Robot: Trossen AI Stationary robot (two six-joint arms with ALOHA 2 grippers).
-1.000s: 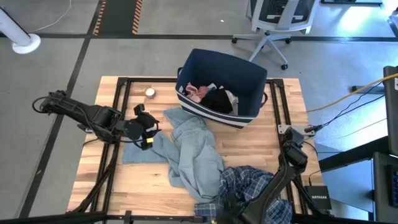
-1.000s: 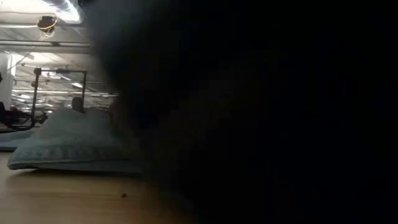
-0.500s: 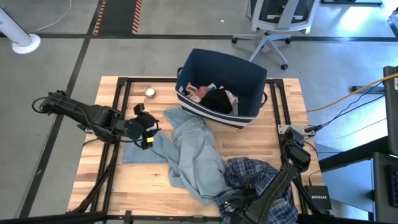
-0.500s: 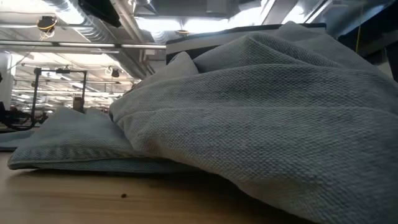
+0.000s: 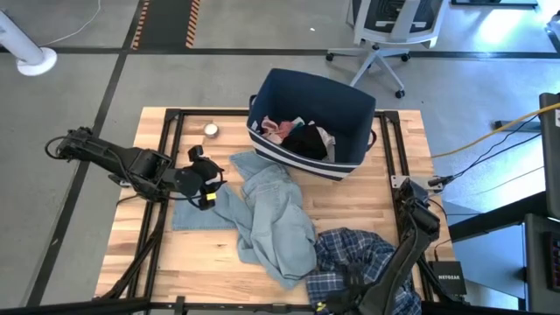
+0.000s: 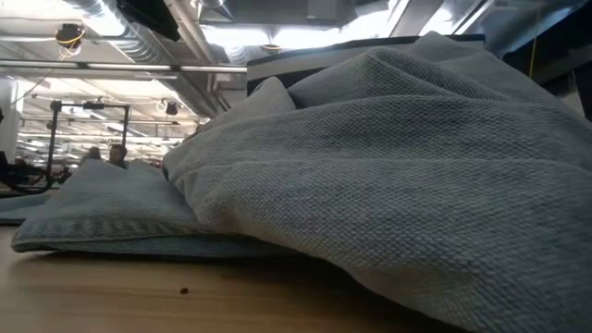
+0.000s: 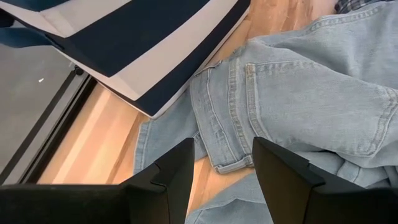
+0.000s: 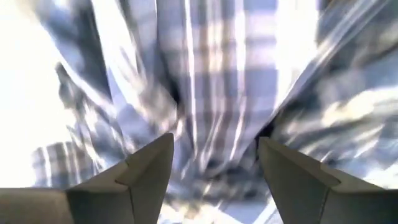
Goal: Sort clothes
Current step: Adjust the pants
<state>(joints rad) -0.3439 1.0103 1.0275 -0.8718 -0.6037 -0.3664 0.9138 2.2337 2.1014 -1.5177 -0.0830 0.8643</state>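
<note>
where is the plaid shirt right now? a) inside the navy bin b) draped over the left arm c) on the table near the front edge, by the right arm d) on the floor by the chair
c: the plaid shirt lies on the table near its front edge, beside the denim, with the right gripper open just above it.

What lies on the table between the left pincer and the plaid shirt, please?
In the high view, the light blue jeans sprawl across that stretch, from the left pincer towards the plaid shirt.
</note>
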